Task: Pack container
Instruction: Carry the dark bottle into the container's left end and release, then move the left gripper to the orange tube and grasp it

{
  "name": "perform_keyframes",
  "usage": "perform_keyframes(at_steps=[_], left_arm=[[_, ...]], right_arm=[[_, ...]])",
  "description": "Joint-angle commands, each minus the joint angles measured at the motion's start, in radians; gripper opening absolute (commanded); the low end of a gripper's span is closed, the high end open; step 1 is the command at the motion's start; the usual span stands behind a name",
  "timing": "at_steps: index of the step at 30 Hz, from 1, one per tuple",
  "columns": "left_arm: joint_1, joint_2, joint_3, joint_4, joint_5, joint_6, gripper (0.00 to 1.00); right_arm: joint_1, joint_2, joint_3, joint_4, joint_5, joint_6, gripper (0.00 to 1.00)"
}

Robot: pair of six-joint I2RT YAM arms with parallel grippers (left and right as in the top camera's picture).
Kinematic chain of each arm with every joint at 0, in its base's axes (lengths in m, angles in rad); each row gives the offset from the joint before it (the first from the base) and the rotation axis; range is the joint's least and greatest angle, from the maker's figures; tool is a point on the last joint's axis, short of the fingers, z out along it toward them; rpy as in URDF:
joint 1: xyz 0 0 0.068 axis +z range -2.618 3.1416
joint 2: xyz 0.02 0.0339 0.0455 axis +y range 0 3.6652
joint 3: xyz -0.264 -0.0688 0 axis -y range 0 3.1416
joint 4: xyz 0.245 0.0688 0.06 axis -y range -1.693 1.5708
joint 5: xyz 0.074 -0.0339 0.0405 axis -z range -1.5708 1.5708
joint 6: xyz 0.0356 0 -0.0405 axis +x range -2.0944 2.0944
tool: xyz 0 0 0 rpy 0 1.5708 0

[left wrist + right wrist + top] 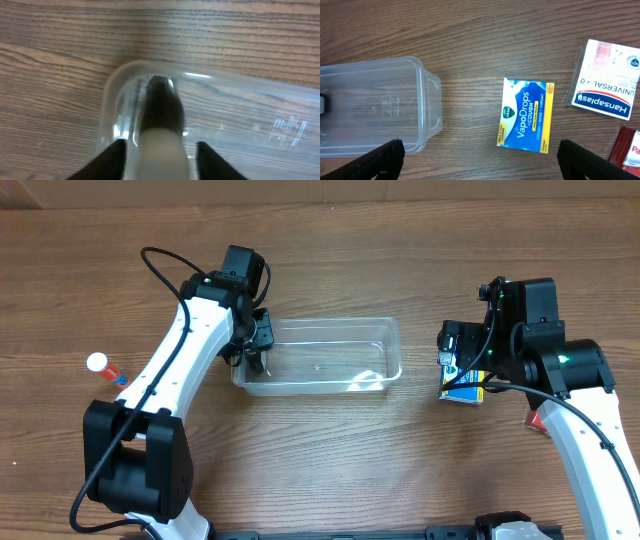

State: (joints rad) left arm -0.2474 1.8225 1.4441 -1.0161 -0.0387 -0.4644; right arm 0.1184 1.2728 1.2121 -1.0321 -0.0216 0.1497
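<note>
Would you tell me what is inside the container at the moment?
Only a dark-tipped pale object at the container's left end, between the left end effector's fingers. The end effector covers that corner from overhead.

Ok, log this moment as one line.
left gripper: at left end of container, grip unclear | right gripper: open over VapoDrops box | box: on table, right of container

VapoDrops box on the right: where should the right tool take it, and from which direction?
Grip the VapoDrops box across its two long edges, near mid-length, coming straight down from above. It lies flat, label up, with bare table on both long sides, clear of the container and the Hansaplast box. The right tool is open, probably wide enough to span that width.
</note>
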Motion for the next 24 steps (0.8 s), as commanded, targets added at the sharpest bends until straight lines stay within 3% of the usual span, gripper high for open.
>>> perform_keyframes(at_steps=[1, 8, 12, 15, 17, 19, 24], left_arm=[[-0.003, 0.003, -0.005, 0.0, -0.021, -0.007, 0.6], [-0.003, 0.001, 0.018, -0.008, -0.013, 0.001, 0.64], [-0.003, -0.005, 0.16, -0.09, -0.015, 0.024, 0.68], [0.0, -0.006, 0.335, -0.198, -0.043, 0.027, 0.76], [0.012, -0.007, 0.439, -0.285, -0.077, 0.022, 0.92], [0.054, -0.028, 0.531, -0.393, -0.077, -0.012, 1.0], [0.263, -0.17, 0.524, -0.511, -0.077, -0.038, 1.0]], right_arm=[[-0.002, -0.009, 0.031, 0.005, 0.004, 0.001, 1.0], [-0.002, -0.009, 0.031, 0.004, 0.005, 0.001, 1.0], [-0.002, -0.009, 0.031, 0.004, 0.005, 0.001, 1.0], [-0.002, -0.009, 0.031, 0.004, 0.005, 0.001, 1.0], [-0.002, -0.009, 0.031, 0.004, 0.005, 0.001, 1.0], [-0.002, -0.009, 0.031, 0.004, 0.005, 0.001, 1.0], [-0.002, -0.009, 0.031, 0.005, 0.005, 0.001, 1.0]])
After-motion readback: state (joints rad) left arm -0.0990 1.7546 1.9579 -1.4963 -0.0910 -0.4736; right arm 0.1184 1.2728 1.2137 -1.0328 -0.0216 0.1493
